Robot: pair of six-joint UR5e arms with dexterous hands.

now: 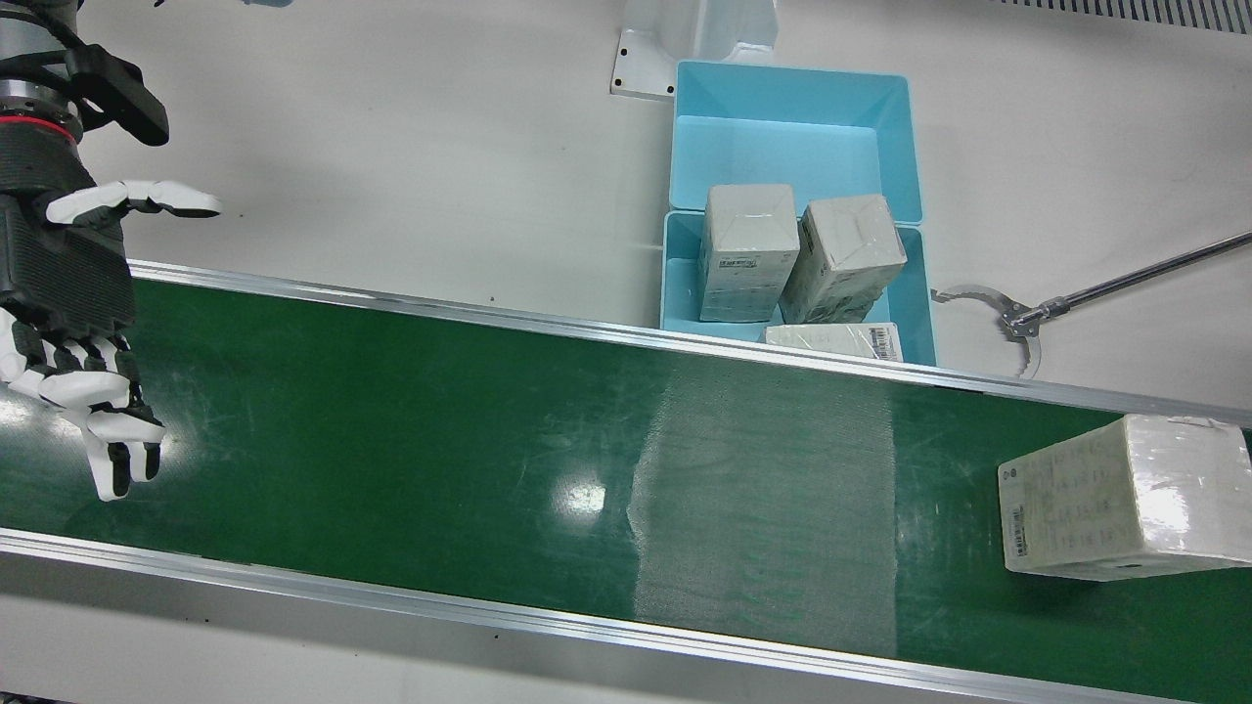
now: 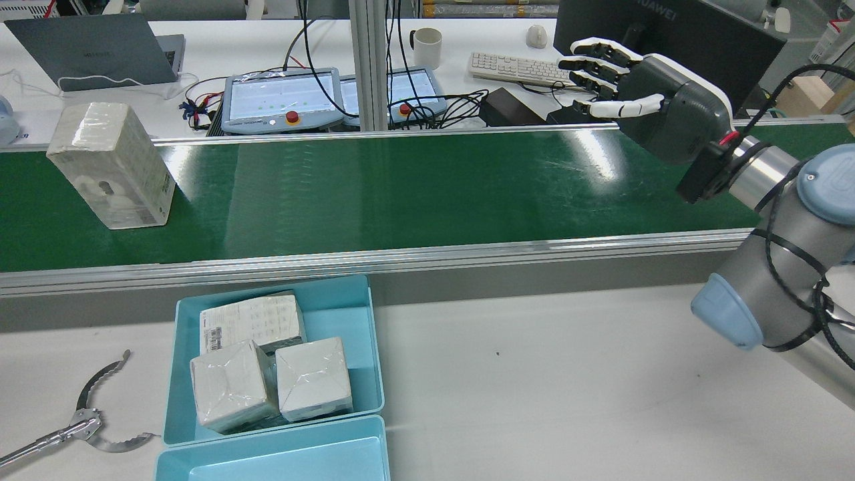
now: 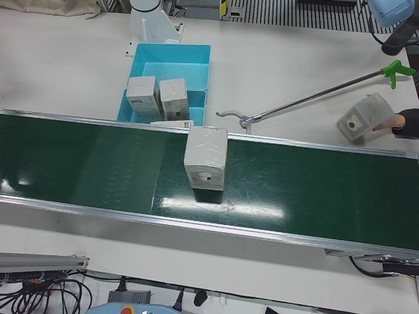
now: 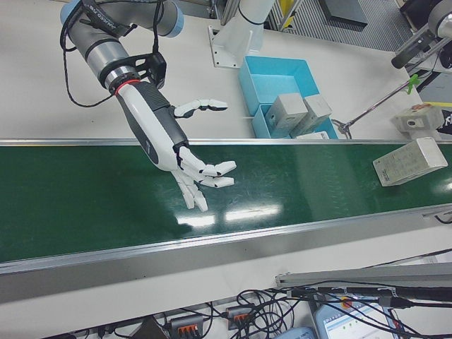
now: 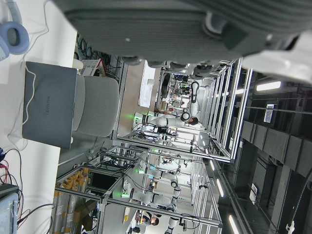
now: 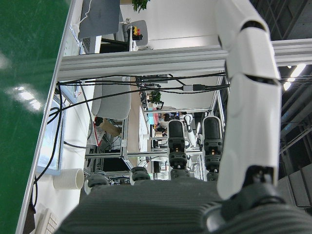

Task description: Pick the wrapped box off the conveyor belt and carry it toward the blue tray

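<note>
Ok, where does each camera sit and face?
Front view: overhead, down on belt; right hand at left edge.
Rear view: high behind robot, facing forward; right arm, hand.
Left-front view: operators' side, facing wrapped box; no hand.
Right-front view: operators' side; right arm, open hand.
Left hand view: sideways, facing lab; left hand edge.
Right hand view: sideways, along belt; fingers.
Shared: wrapped box and blue tray, front and rear.

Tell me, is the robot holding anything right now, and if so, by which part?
Nothing is held. The right hand hovers open over the belt, far from the wrapped box. The left hand's fingers are not visible.
</note>
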